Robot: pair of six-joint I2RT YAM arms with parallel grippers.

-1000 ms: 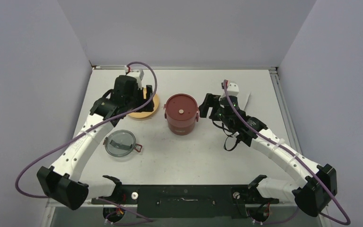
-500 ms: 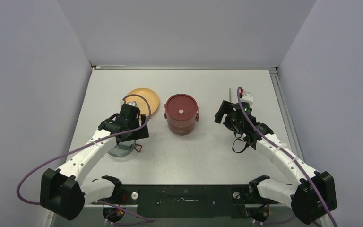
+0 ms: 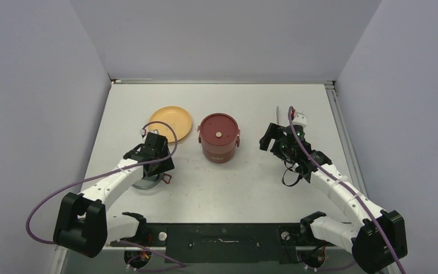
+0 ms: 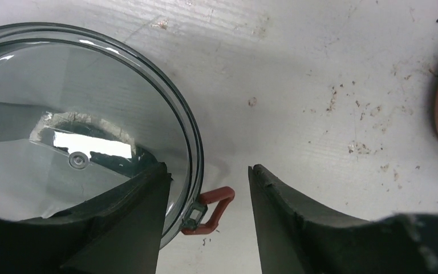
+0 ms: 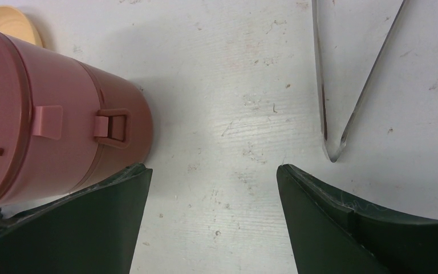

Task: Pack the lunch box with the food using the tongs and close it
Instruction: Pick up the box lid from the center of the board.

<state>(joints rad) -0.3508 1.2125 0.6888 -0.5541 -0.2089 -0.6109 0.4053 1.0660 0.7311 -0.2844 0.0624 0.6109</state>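
The lunch box point(image 3: 219, 137) stands stacked and maroon at the table's middle, a flat maroon lid on top; its side with a latch is on the left of the right wrist view point(image 5: 57, 125). Its grey translucent lid point(image 4: 80, 131) lies flat on the table. My left gripper point(image 4: 207, 170) is open, its jaws straddling the lid's rim and small red loop point(image 4: 212, 209) without touching them. From above, the left gripper point(image 3: 161, 169) covers most of that lid point(image 3: 142, 182). The silver tongs point(image 5: 342, 85) lie on the table beyond my open, empty right gripper point(image 5: 214, 168). The food is out of view.
A shallow yellow-orange plate point(image 3: 171, 121) lies left of the lunch box. The right gripper point(image 3: 267, 136) hovers right of the box, with a tip of the tongs point(image 3: 278, 113) showing beyond it. Walls enclose the table on three sides.
My left arm has drawn back from the yellow plate to the grey lid and its jaws have narrowed. My right arm has pulled slightly right, away from the lunch box.
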